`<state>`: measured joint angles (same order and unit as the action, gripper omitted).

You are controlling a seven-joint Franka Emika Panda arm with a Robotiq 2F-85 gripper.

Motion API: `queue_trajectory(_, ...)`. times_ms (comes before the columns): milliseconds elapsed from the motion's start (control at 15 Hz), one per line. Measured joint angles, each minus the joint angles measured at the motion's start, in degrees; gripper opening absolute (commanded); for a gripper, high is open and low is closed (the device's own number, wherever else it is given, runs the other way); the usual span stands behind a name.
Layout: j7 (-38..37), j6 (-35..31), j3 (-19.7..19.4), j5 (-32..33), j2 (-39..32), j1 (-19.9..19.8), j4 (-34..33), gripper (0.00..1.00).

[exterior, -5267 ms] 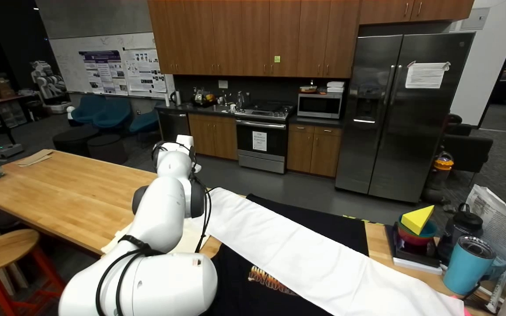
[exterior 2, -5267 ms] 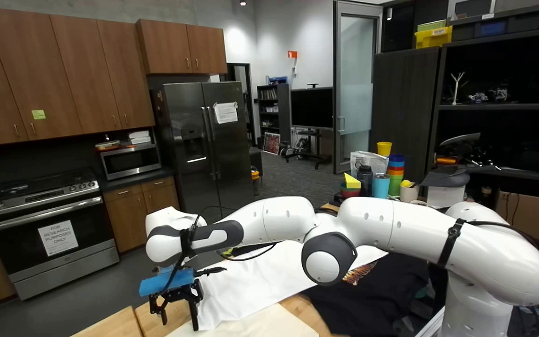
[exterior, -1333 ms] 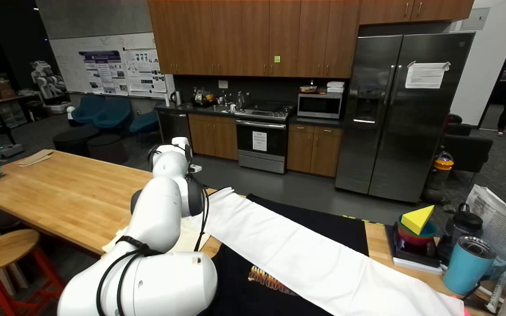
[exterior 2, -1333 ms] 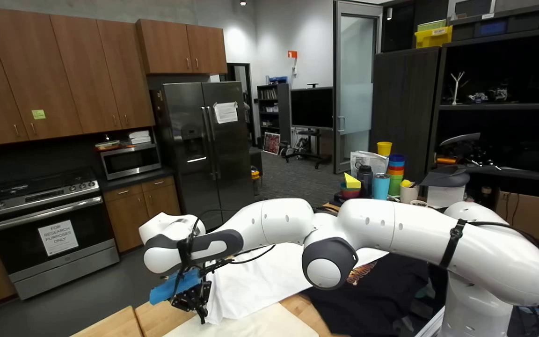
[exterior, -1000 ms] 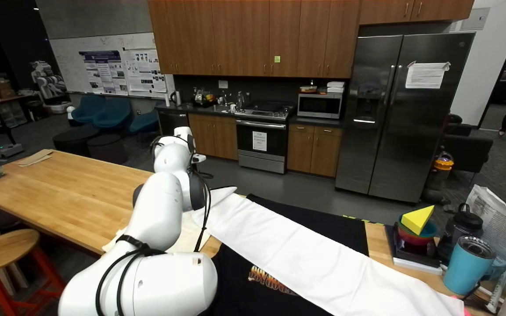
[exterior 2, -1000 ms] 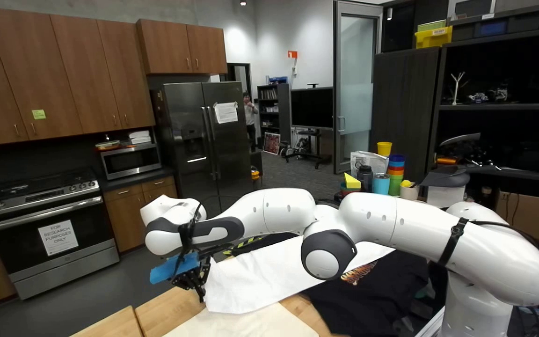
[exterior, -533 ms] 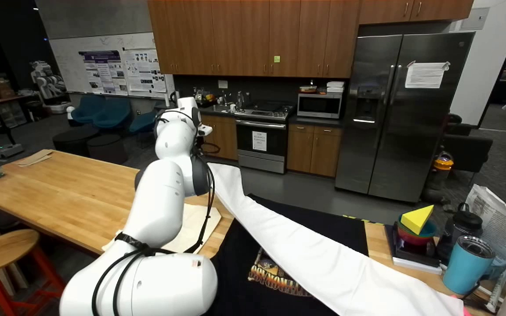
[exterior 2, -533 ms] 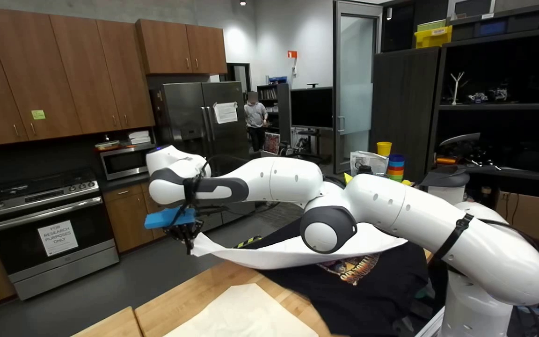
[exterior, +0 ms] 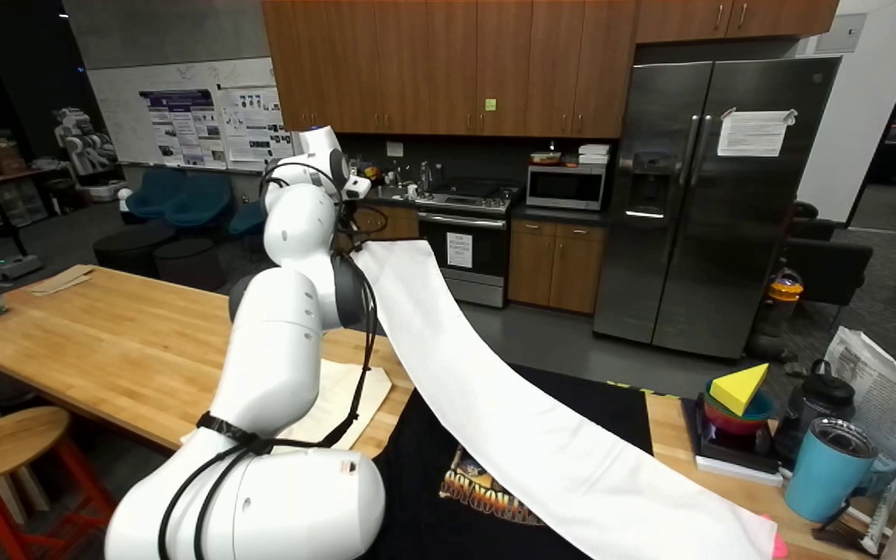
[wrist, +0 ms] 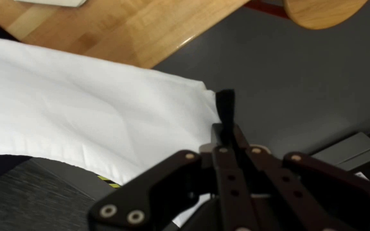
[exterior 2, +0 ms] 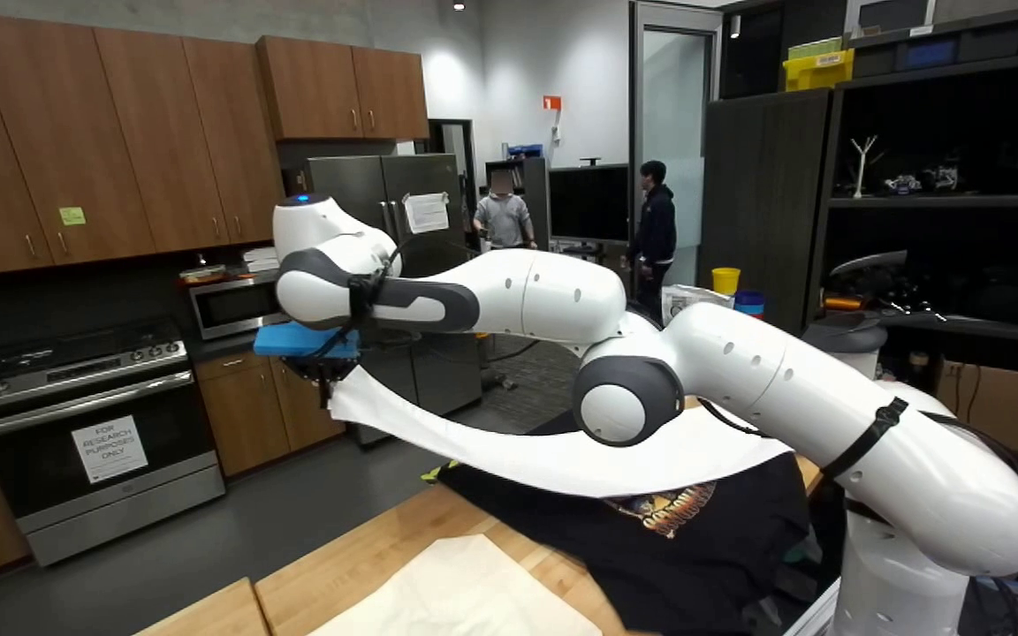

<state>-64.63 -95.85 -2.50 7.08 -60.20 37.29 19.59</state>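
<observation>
white cloth point(exterior 2: 474, 452) slung between gripper point(wrist: 225, 107) and black shirt point(exterior 2: 721, 548)
pressed together on the cloth's end, the gripper hangs beyond the shirt's edge; the rest of the cloth sags across the shirt. the pinch looks shallow, so a sharp tug could let the end slip or shift the shirt. past the shirt, stacked bowls point(exterior: 734, 423) cradle a yellow wedge point(exterior: 740, 389); what the blue tumbler point(exterior: 829, 474) holds cannot be told.
</observation>
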Motion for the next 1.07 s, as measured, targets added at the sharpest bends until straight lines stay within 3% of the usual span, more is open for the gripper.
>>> queue_trajectory(467,0.26,-1.39,-0.67,0.91,4.43,0.52,0.01,0.01)
queue_trajectory(1067,24.44,10.43,1.66,0.49,7.85,2.88,0.69,0.01)
